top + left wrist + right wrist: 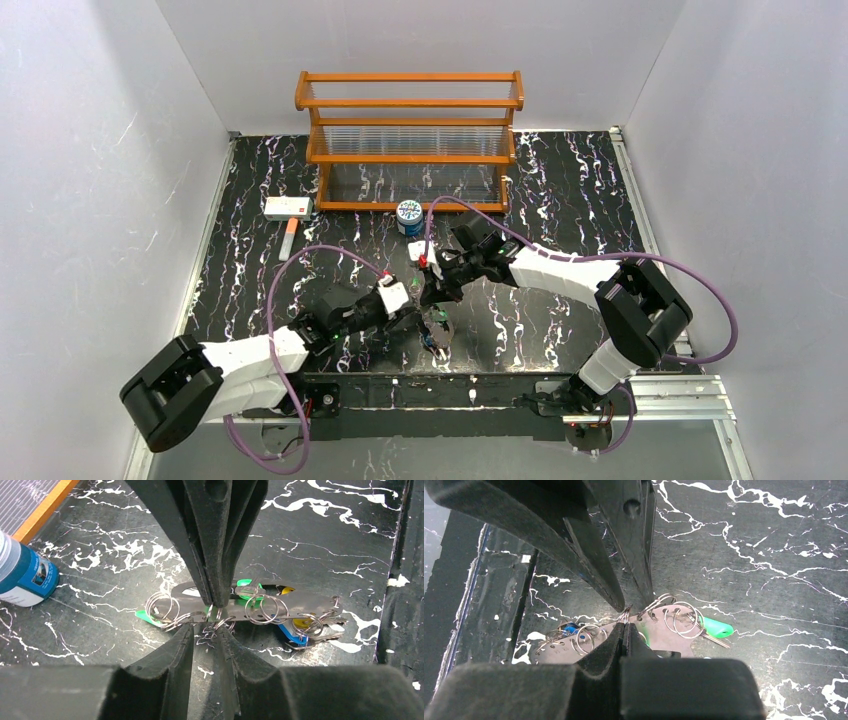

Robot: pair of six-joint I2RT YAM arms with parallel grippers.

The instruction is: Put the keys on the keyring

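The keyring (305, 601) is held up, tilted, above the black marbled table (560, 300), at the middle of its near side, between the two arms. Small wire rings (265, 608) are threaded along its edge. The keys (294, 635) are with it: a blue one and a yellow one at one end, green ones under the middle and at the other end.

Both claws meet at the left edge of the keyring. The right claw (624, 628) is pinched fully closed, its tips right at that edge where a wire ring pokes up. I cannot tell whether it grips the ring or the keyring. The left claw (206, 628) faces it with only a narrow gap between its fingers and a wire ring in the gap; contact is unclear.

Farther back stands a blue-and-white can (409, 216), just in front of a wooden rack (410, 140). A white box (288, 207) lies to the far left.
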